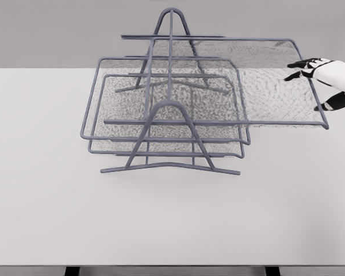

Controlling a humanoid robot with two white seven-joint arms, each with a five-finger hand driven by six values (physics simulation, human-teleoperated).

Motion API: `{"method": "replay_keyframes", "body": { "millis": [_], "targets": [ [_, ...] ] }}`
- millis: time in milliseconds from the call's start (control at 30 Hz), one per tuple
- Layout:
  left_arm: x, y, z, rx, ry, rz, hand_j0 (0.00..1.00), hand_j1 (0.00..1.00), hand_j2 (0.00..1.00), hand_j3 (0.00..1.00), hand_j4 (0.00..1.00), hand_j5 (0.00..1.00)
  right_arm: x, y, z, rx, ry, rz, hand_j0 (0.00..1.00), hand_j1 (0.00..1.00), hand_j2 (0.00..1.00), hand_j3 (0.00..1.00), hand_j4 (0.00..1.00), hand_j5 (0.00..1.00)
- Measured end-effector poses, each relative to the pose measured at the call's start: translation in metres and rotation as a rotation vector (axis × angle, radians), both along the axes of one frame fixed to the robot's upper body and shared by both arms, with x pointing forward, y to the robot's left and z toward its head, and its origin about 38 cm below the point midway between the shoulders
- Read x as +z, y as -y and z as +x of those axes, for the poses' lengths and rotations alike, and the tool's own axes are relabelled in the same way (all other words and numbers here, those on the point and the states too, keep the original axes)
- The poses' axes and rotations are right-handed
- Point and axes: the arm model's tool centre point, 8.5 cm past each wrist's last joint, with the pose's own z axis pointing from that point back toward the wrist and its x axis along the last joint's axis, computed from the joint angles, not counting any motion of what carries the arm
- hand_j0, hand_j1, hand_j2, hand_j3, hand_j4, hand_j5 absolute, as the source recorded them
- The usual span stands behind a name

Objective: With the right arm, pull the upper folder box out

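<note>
A grey wire folder rack (170, 109) stands on the white table (40, 190), with mesh trays stacked in it. The upper tray (264, 80) sticks out well to the right of the rack frame, and its right rim (317, 98) reaches close to the table's right side. My right hand (316, 86) comes in from the right edge at that rim. Its fingers (302, 63) stretch out over the mesh and the thumb (328, 106) lies lower, next to the rim. The fingers are spread, not curled around the wire. My left arm is out of view.
The two lower trays (161, 129) sit inside the frame, offset slightly left. The rack's front foot bar (170, 168) rests on the table. The table's front edge (172, 265) runs along the bottom of the view.
</note>
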Motion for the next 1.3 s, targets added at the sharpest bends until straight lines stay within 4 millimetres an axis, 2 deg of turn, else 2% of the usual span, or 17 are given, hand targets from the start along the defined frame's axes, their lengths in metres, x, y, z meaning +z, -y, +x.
{"method": "replay_keyframes", "body": {
  "millis": [133, 333, 400, 467, 567, 600, 667, 700, 733, 800, 867, 1000, 1033, 1133, 1200, 1300],
  "targets": [
    [0.000, 0.000, 0.000, 0.000, -0.001, 0.000, 1.00, 1.00, 1.00, 1.00, 1.00, 1.00, 0.009, 0.028, -0.002, -0.085, 0.011, -0.043, 1.00, 1.00, 1.00, 1.00, 1.00, 1.00],
    [0.000, 0.000, -0.001, -0.003, -0.003, 0.000, 1.00, 1.00, 1.00, 1.00, 1.00, 1.00, 0.010, 0.034, -0.007, -0.033, 0.029, -0.122, 1.00, 1.00, 1.00, 1.00, 1.00, 1.00],
    [0.000, 0.000, -0.001, -0.004, -0.003, 0.000, 1.00, 1.00, 1.00, 1.00, 1.00, 1.00, 0.016, 0.035, -0.007, -0.006, 0.051, -0.181, 1.00, 1.00, 1.00, 1.00, 1.00, 1.00],
    [0.000, 0.000, -0.001, -0.002, -0.002, 0.000, 1.00, 1.00, 1.00, 1.00, 1.00, 1.00, 0.043, 0.051, -0.002, -0.065, 0.089, -0.198, 1.00, 1.00, 1.00, 1.00, 1.00, 1.00],
    [0.000, 0.000, 0.000, -0.001, -0.001, 0.000, 1.00, 1.00, 1.00, 1.00, 1.00, 1.00, 0.055, 0.076, -0.008, -0.134, 0.078, -0.232, 1.00, 1.00, 1.00, 1.00, 1.00, 1.00],
    [0.000, 0.000, 0.000, -0.001, -0.001, 0.000, 1.00, 1.00, 1.00, 1.00, 1.00, 1.00, 0.073, 0.079, -0.007, -0.144, 0.113, -0.236, 1.00, 1.00, 1.00, 1.00, 1.00, 1.00],
    [0.000, 0.000, 0.000, -0.001, 0.000, 0.000, 1.00, 1.00, 1.00, 1.00, 1.00, 1.00, 0.144, 0.059, 0.003, -0.108, 0.258, -0.259, 1.00, 1.00, 1.00, 1.00, 1.00, 1.00],
    [0.000, 0.000, 0.000, -0.001, -0.001, 0.000, 1.00, 1.00, 1.00, 1.00, 1.00, 1.00, 0.165, 0.045, 0.007, -0.072, 0.298, -0.266, 1.00, 1.00, 1.00, 1.00, 1.00, 1.00],
    [0.000, 0.000, 0.000, 0.000, 0.000, 0.000, 1.00, 1.00, 1.00, 1.00, 1.00, 1.00, 0.177, 0.031, 0.010, -0.033, 0.314, -0.277, 1.00, 1.00, 1.00, 1.00, 1.00, 1.00],
    [0.000, 0.000, 0.000, 0.000, 0.000, 0.000, 1.00, 1.00, 1.00, 1.00, 1.00, 1.00, 0.157, -0.002, 0.013, 0.077, 0.264, -0.286, 1.00, 1.00, 1.00, 1.00, 1.00, 1.00],
    [0.000, 0.000, 0.000, 0.000, 0.000, 0.000, 1.00, 1.00, 1.00, 1.00, 1.00, 1.00, 0.144, -0.040, 0.008, 0.183, 0.237, -0.264, 1.00, 1.00, 1.00, 1.00, 1.00, 1.00],
    [0.000, 0.000, 0.000, -0.001, 0.000, 0.000, 1.00, 1.00, 1.00, 1.00, 1.00, 1.00, 0.143, -0.089, -0.011, 0.328, 0.242, -0.215, 1.00, 1.00, 1.00, 1.00, 1.00, 1.00],
    [0.000, 0.000, 0.000, -0.001, 0.000, 0.000, 1.00, 1.00, 1.00, 1.00, 1.00, 1.00, 0.143, -0.097, -0.014, 0.352, 0.242, -0.210, 1.00, 1.00, 1.00, 1.00, 1.00, 1.00],
    [0.000, 0.000, 0.000, 0.000, 0.000, 0.000, 1.00, 1.00, 1.00, 1.00, 1.00, 1.00, 0.124, -0.114, -0.023, 0.424, 0.206, -0.201, 1.00, 1.00, 1.00, 1.00, 1.00, 1.00],
    [0.000, 0.000, 0.000, 0.000, 0.000, 0.000, 1.00, 1.00, 1.00, 1.00, 1.00, 1.00, 0.104, -0.119, -0.029, 0.463, 0.167, -0.195, 1.00, 1.00, 1.00, 1.00, 1.00, 1.00],
    [0.000, 0.000, 0.000, -0.001, 0.001, -0.001, 1.00, 1.00, 1.00, 1.00, 1.00, 1.00, 0.098, -0.121, -0.033, 0.492, 0.157, -0.195, 1.00, 1.00, 1.00, 1.00, 1.00, 1.00]
  ]
}}
